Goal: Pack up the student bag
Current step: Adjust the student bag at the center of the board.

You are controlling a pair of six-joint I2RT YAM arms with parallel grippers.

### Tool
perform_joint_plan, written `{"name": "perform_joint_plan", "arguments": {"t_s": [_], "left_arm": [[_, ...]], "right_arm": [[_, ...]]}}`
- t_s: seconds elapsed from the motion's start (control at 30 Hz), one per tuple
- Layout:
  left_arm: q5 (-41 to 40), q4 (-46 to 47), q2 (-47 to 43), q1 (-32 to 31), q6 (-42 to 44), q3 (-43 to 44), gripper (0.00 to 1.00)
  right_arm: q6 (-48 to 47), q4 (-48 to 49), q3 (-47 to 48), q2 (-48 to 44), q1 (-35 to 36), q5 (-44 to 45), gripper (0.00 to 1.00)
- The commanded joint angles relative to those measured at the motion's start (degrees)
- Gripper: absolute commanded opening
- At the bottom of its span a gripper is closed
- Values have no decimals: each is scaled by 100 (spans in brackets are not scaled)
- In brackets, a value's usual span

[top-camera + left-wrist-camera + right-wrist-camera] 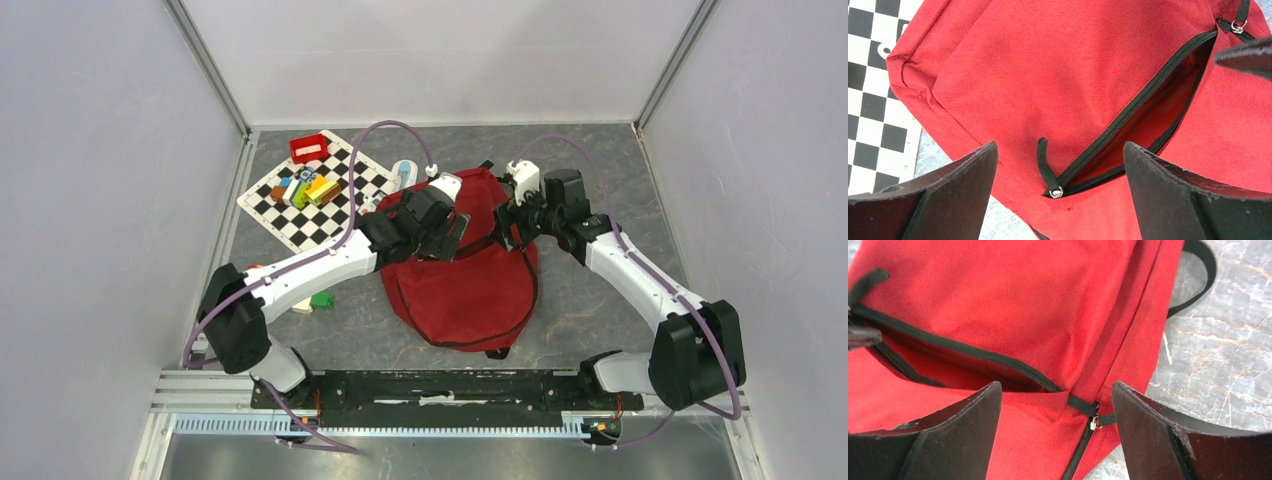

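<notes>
The student bag (470,285), dark red with black zippers, lies flat in the middle of the table. Its front pocket zipper stands open as a long slit (1148,115). My left gripper (455,237) hovers open just above the bag's upper left part, and the zipper pull with its black tab (1054,191) lies between its fingers, untouched. My right gripper (512,225) is open over the bag's upper right edge, straddling a second zipper pull (1094,422) without holding it. The pocket opening (948,360) runs between both grippers.
A checkered board (300,225) lies at the back left with several coloured blocks (305,187) on it. A small red box (310,147) sits on its back corner. A green block (322,299) rests by the left arm. A black strap (1200,270) trails onto the grey table.
</notes>
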Motion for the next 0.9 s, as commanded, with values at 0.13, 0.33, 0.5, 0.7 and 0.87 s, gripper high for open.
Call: {"name": "perform_joint_plan", "arguments": {"t_s": [0.13,0.33,0.5,0.7,0.87], "left_arm": [[69,42,246,48,-370,116,100],[10,2,211,48,-508,71,100],[-4,-6,212,48,-535,-45,100],[84,46,211,48,-759,-269,99],[59,55,158,48,-796,-330,99]], "right_arm": [[-555,687,-488,-161,313,127,84],[-527,935,-560,-15,537,552,83],[-413,1048,-500,6,633,596,83],[-554,1087,-633,119,837,724,83],[-763,1117,-882,180,1118,1125,83]]}}
